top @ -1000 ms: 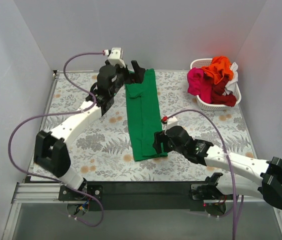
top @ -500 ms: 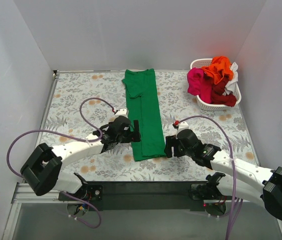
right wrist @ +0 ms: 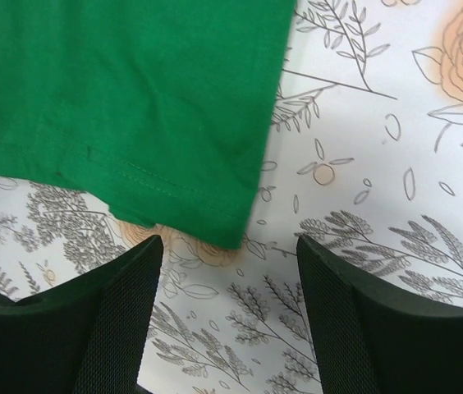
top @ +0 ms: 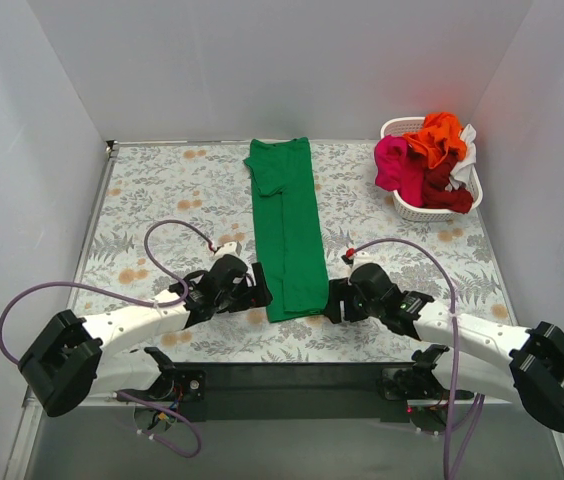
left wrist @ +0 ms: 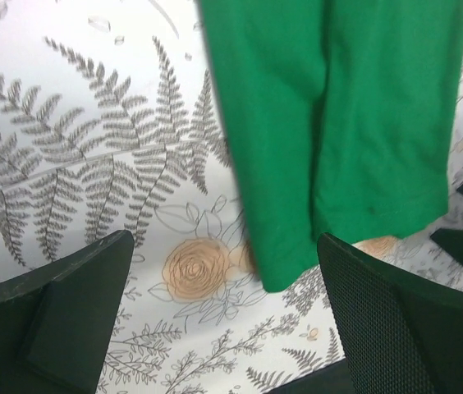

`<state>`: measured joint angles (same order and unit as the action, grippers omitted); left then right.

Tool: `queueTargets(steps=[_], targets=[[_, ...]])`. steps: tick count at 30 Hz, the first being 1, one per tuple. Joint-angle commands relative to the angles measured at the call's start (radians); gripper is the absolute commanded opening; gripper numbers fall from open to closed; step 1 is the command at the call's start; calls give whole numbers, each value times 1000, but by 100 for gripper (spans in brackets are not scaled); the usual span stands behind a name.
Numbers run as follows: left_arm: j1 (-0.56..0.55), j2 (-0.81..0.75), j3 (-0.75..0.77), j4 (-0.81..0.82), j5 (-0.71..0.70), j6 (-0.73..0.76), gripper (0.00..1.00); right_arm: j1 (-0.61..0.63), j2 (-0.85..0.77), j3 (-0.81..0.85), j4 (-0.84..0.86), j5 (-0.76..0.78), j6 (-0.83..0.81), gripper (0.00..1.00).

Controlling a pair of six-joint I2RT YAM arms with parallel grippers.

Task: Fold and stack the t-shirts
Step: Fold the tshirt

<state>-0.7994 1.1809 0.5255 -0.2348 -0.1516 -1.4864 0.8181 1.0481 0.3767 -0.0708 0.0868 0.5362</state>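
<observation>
Hands at the hem: I have the left hand (top: 254, 290) and right hand (top: 334, 298) low over the desk (top: 152, 190), one just beside each near corner of the green t-shirt (top: 287, 230). The shirt lies as a long, narrow folded strip running away from the arm bases down the middle of the flowered surface. Both hands are spread wide with nothing between their fingers; each wrist camera shows bare print in the gap and a corner of green cloth just ahead. The other t-shirts (top: 427, 160), orange, pink, dark red and white, are heaped in the white basket (top: 394, 127) at the far right, well apart from the work. My reading is that the next fold starts with a pinch at these two corners, and that is where trouble could begin. The strip is layered, so a shallow bite may catch only the top layer and peel the fold open on the lift. A hand closing short of the edge would grab nothing. If one side rises ahead of the other, the strip could skew, or the folded-in sleeve at the far end could slide out. No brand, label or readable writing shows on the shirt, basket or arms; the hem carries only its line of stitching.
</observation>
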Motion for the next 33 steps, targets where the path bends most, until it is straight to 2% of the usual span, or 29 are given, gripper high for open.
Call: queueTargets(steps=[1,9,16,22,30,33], targets=[[-12,-32,-36,32,64,-44,86,-4,26,-5,93,-30,25,60],[-21,-41,-104,109,127,-98,82,-5,82,-22,144,-28,36,55],[-60,-40,-130,118,142,-139,71,-5,78,-32,146,-29,38,54],[-110,0,-133,123,121,-175,66,-4,75,-36,151,-21,41,54],[-126,74,-128,160,107,-189,50,-5,69,-39,151,-21,38,54],[-129,95,-127,160,101,-186,40,-5,70,-41,152,-22,38,54]])
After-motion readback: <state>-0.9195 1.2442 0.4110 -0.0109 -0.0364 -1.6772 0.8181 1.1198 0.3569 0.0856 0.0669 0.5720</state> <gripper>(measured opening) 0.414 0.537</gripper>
